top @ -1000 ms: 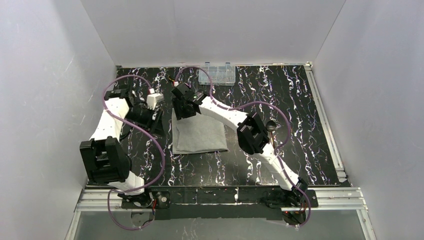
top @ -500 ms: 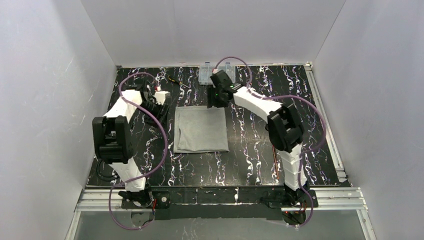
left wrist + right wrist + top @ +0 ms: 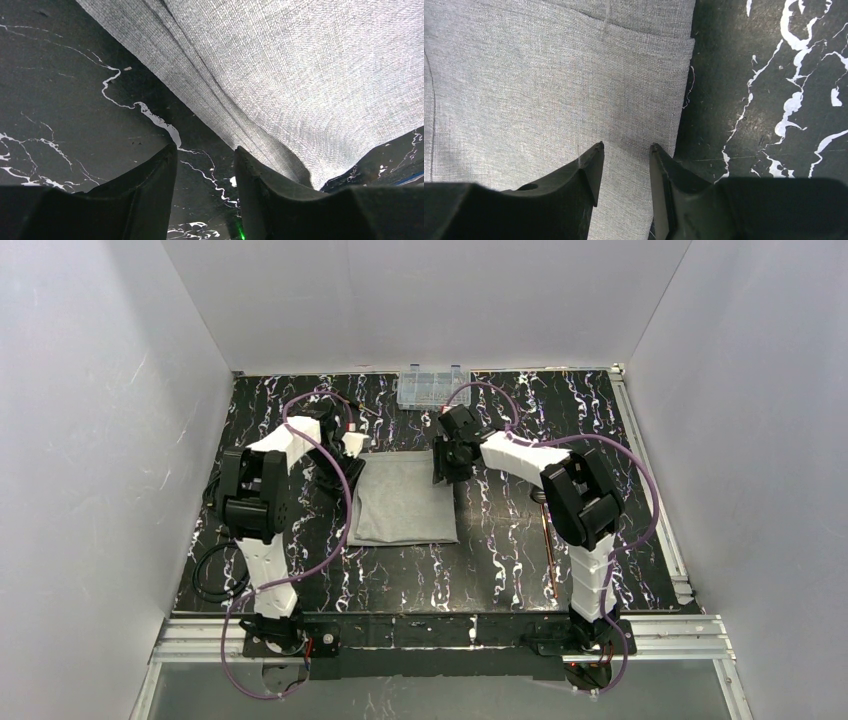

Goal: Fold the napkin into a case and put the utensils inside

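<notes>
The napkin (image 3: 402, 502) lies flat on the black marbled table as a folded light-grey square, layered along its left edge (image 3: 300, 75). My left gripper (image 3: 350, 466) is low at its far-left corner, open, with bare table between the fingers (image 3: 206, 147) and the cloth edge beside the right finger. My right gripper (image 3: 443, 468) is over the far-right corner, open, with cloth under the gap (image 3: 626, 146) and nothing pinched. The napkin (image 3: 549, 90) fills the left of that view. The thin copper utensils (image 3: 549, 550) lie to the right, partly hidden by the right arm.
A clear compartment box (image 3: 432, 387) stands at the far edge of the table. A small screwdriver (image 3: 356, 405) lies just left of it. Purple cables loop over both arms. White walls close in three sides.
The left gripper swung in to the napkin's far-left corner. The right gripper came back from near the clear box to the far-right corner. Both jaws have narrowed a little. The napkin lies still.
</notes>
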Action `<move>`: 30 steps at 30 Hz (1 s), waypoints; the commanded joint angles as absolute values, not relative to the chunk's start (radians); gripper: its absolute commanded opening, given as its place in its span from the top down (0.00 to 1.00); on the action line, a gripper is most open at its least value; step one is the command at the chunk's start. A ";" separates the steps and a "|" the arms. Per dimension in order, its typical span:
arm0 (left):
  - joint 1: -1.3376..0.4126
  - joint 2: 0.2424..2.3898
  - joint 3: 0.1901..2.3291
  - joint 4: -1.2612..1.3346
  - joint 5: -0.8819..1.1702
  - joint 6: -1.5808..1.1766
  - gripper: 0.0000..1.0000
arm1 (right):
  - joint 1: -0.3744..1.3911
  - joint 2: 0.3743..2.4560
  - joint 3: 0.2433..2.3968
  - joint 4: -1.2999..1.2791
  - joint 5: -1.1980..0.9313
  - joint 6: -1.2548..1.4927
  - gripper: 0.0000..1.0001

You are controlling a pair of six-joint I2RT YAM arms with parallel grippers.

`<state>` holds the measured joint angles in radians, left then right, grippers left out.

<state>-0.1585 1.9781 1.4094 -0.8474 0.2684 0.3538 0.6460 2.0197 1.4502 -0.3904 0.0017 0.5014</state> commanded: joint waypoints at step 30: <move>-0.161 1.863 1.484 -0.965 0.264 0.424 0.73 | 0.750 1.835 1.417 -0.527 0.219 0.525 0.42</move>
